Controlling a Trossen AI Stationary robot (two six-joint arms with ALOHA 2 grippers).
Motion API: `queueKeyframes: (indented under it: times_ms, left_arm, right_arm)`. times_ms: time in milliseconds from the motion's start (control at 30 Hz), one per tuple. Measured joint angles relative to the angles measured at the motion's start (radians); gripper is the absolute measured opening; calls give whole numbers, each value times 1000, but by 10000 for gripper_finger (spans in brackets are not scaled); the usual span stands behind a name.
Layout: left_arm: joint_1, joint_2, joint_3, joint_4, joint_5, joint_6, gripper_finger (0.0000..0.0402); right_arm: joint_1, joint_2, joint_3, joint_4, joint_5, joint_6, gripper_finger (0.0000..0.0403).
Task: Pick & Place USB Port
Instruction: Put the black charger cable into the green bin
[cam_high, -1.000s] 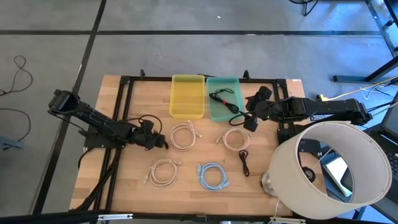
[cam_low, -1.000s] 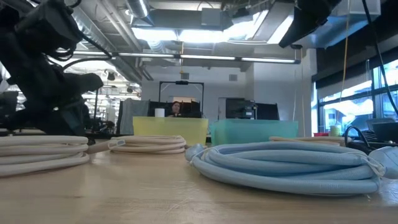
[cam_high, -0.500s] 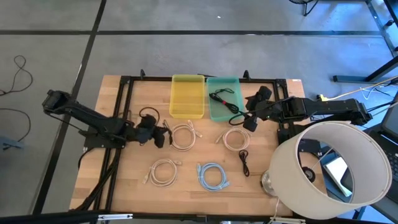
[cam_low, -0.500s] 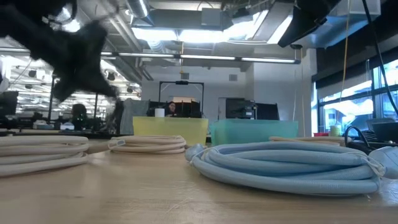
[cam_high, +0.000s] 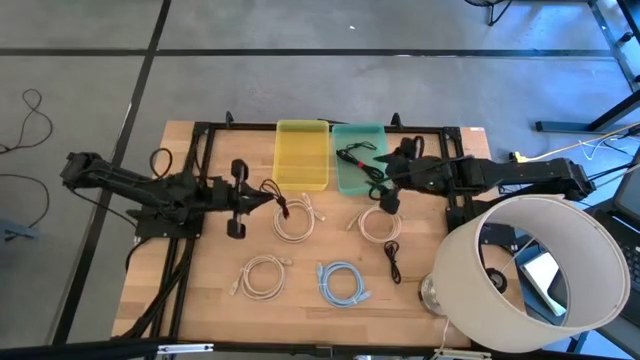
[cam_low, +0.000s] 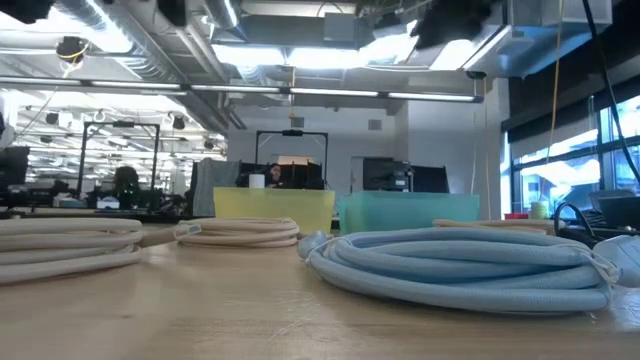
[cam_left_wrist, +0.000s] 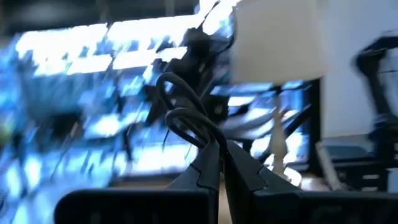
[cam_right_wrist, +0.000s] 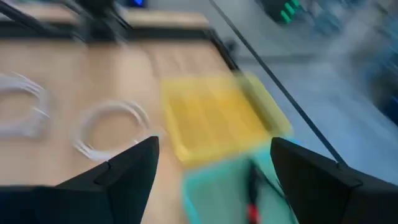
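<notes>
My left gripper (cam_high: 268, 196) (cam_left_wrist: 222, 149) hovers above the table just left of a white cable coil (cam_high: 293, 218), shut on a black USB cable (cam_high: 281, 205) with a red tip. My right gripper (cam_high: 385, 190) (cam_right_wrist: 214, 146) is open, holding nothing, at the near right corner of the teal bin (cam_high: 345, 180). Inside that bin lies another black cable (cam_high: 362, 160) with a red marking partway along it. The yellow bin (cam_high: 301, 155) stands beside it on the left. My left gripper pinches the black cable between its two fingertips at a bend of its loops (cam_left_wrist: 208, 138). The fingers lie about level and point toward the table's right. The cable is lifted clear of the table, and its loops (cam_left_wrist: 183, 118) stick out past the fingertips.
On the wood lie more white coils (cam_high: 378, 222) (cam_high: 264, 276), a light blue coil (cam_high: 342, 283) (cam_low: 460, 265) and a small black cable (cam_high: 393, 260). A lamp with a large white shade (cam_high: 530, 270) stands at the near right corner. A black frame (cam_high: 200, 140) borders the table.
My left gripper has risen off the table, out of the low view, and moved toward the right and far edge, tipping to about level. The black cable has come up clear of the wood with it. My right gripper has shifted a little toward the left.
</notes>
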Motion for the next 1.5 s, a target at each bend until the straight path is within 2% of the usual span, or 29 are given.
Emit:
queueKeyframes:
  times_ms: [100, 233, 367, 567, 800, 900, 1067, 1133, 1233, 1433, 1500]
  left_arm:
    - [90, 45, 0, 105, 159, 31, 3]
    - [217, 137, -1, 199, 281, -31, 3]
    - [303, 254, 25, 331, 460, -115, 3]
    - [343, 442, 174, 327, 597, -125, 3]
    - [393, 586, 298, 268, 642, -93, 3]
    - [423, 618, 309, 269, 658, -97, 3]
    - [447, 634, 311, 332, 703, -139, 3]
    - [443, 634, 311, 345, 709, -140, 3]
    - [438, 628, 311, 346, 717, -142, 3]
    - [424, 627, 311, 346, 728, -143, 3]
    - [420, 627, 311, 347, 739, -145, 5]
  right_arm:
    - [0, 45, 0, 167, -109, -52, 312]
    - [-1, 116, 0, 340, -241, -96, 312]
    - [-1, 176, 0, 446, -263, -107, 312]
    - [-1, 245, 0, 564, -316, -120, 312]
    - [0, 255, 0, 596, -360, -66, 312]
    - [0, 255, 0, 602, -398, -42, 312]
    - [0, 255, 0, 600, -399, -38, 302]
    - [1, 255, 0, 602, -402, -42, 280]
    - [1, 255, 0, 604, -402, -44, 223]
    - [1, 255, 0, 603, -396, -81, 38]
    - [1, 255, 0, 602, -391, -97, 25]
